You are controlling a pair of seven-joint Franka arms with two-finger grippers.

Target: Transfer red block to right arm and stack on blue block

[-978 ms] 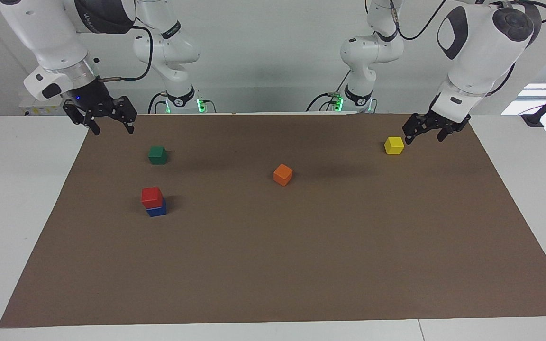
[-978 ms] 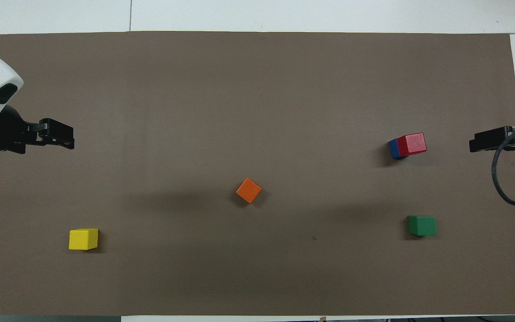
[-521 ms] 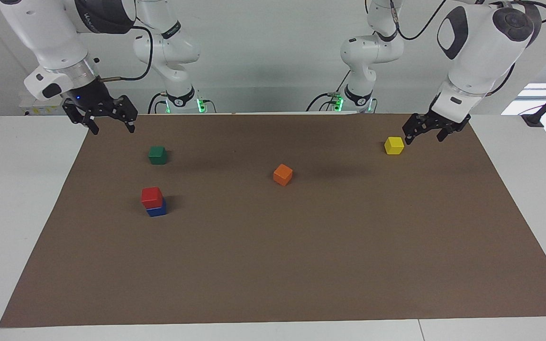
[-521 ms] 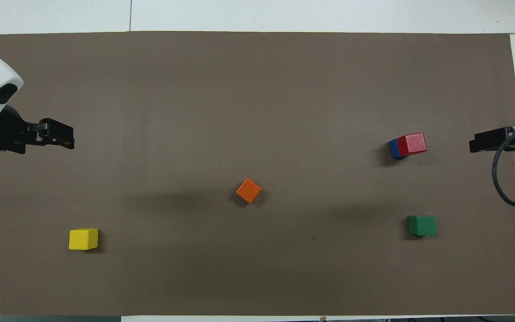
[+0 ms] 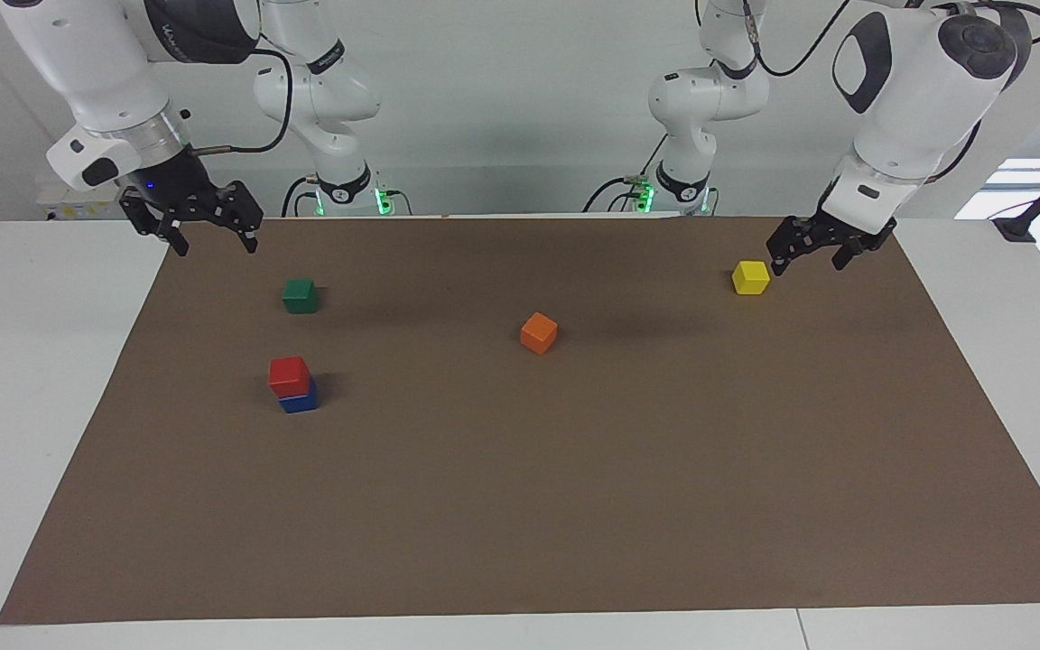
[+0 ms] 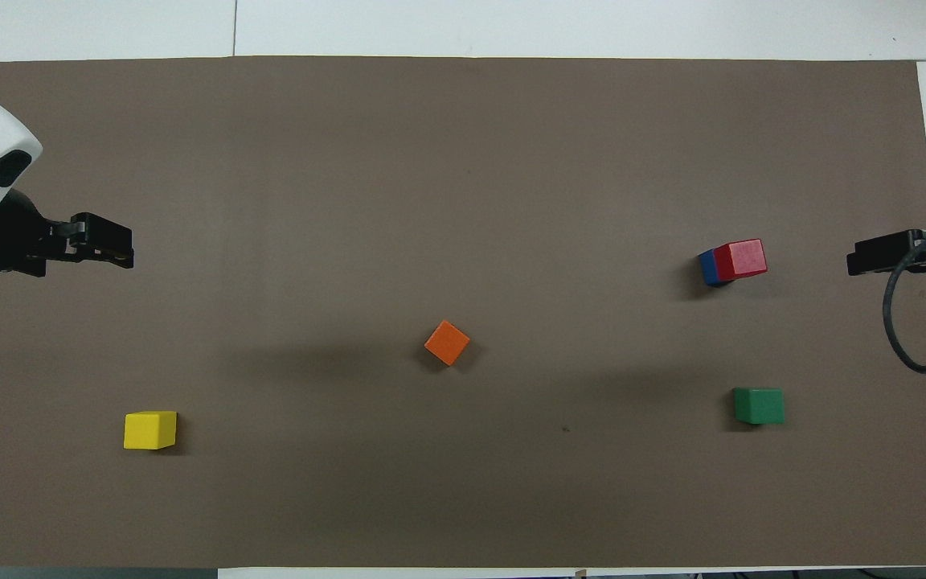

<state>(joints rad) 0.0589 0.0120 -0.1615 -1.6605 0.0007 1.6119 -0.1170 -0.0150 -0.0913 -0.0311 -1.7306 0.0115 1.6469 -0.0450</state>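
Observation:
The red block [image 5: 289, 374] [image 6: 741, 258] sits on top of the blue block [image 5: 301, 403] [image 6: 706, 268], slightly offset, on the brown mat toward the right arm's end of the table. No gripper touches this stack. My right gripper [image 5: 216, 244] [image 6: 852, 262] hangs open and holds nothing, in the air over the mat's edge at its own end; a small blue light glows at its wrist. My left gripper [image 5: 809, 263] [image 6: 127, 256] hangs open and holds nothing over the mat at the left arm's end.
A green block [image 5: 301, 295] [image 6: 759, 405] lies nearer to the robots than the stack. An orange block [image 5: 539, 332] [image 6: 447, 342] lies mid-mat, turned diagonally. A yellow block [image 5: 750, 277] [image 6: 149, 430] lies toward the left arm's end. A black cable [image 6: 905, 346] loops by the right wrist.
The right gripper has stayed in place. The blocks and the left arm have not moved.

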